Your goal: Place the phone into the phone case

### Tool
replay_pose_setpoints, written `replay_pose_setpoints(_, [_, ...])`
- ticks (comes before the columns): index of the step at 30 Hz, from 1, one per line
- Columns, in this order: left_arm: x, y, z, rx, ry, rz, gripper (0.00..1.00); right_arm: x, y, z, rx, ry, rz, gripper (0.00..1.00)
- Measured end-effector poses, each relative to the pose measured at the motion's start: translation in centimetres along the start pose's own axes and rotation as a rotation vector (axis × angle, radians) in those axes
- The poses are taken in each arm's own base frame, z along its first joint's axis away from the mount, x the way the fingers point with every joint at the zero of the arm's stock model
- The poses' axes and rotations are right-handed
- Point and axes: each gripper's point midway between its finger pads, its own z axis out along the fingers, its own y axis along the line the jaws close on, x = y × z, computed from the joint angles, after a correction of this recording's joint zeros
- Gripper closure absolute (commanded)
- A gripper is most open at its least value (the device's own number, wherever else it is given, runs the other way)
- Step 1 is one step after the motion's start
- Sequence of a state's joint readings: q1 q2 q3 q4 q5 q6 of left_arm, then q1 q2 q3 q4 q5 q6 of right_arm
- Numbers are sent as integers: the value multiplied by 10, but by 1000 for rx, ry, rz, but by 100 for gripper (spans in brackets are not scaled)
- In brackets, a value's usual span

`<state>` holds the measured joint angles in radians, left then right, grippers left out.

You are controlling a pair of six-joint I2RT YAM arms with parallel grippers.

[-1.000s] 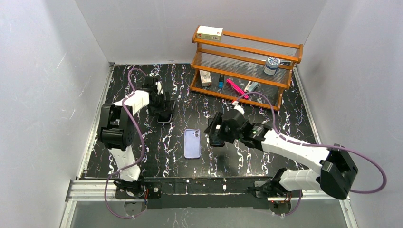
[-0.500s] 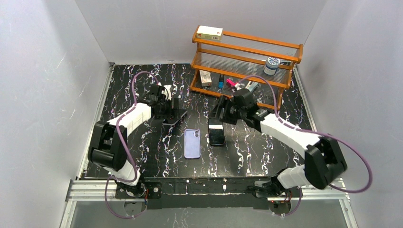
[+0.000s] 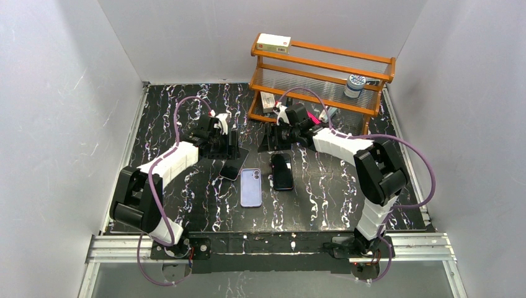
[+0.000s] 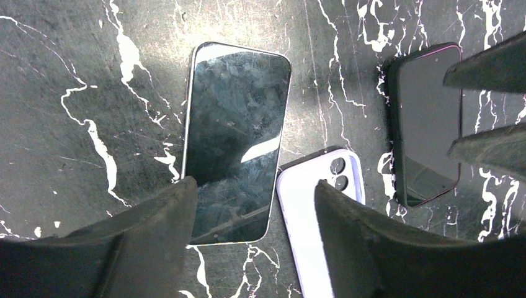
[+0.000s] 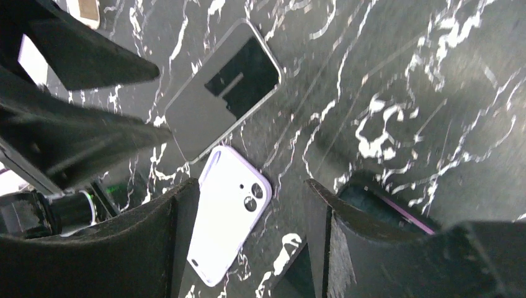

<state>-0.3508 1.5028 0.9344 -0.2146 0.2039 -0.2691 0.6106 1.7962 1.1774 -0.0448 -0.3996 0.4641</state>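
Note:
The lavender phone case (image 3: pixel 250 187) lies open side up on the table, camera holes toward the far side; it also shows in the left wrist view (image 4: pixel 310 214) and the right wrist view (image 5: pixel 228 217). A silver-rimmed black phone (image 3: pixel 231 169) lies screen up just left of it (image 4: pixel 236 139) (image 5: pixel 222 98). A second black phone with a dark rim (image 3: pixel 283 171) lies right of the case (image 4: pixel 423 124). My left gripper (image 3: pixel 232 149) (image 4: pixel 254 186) hovers open over the silver-rimmed phone. My right gripper (image 3: pixel 268 141) (image 5: pixel 251 186) is open and empty, behind the case.
An orange wooden shelf (image 3: pixel 321 79) stands at the back right with a box, a tin and pens on it. White walls close in left, right and back. The two grippers face each other closely above the phones.
My left gripper moved right, laid the silver-rimmed phone beside the case and opened. My right gripper closed a little and drew back toward the shelf.

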Motion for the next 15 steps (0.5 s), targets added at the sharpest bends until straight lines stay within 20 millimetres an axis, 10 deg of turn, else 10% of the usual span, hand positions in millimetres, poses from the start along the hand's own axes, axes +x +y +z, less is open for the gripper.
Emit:
replay_pose_setpoints(6, [5, 7, 0, -34, 29, 12, 2, -29, 4, 3, 26, -52, -14, 29])
replay_pose_setpoints(15, [11, 18, 24, -135, 154, 95, 2, -12, -1, -26, 99, -94, 98, 24])
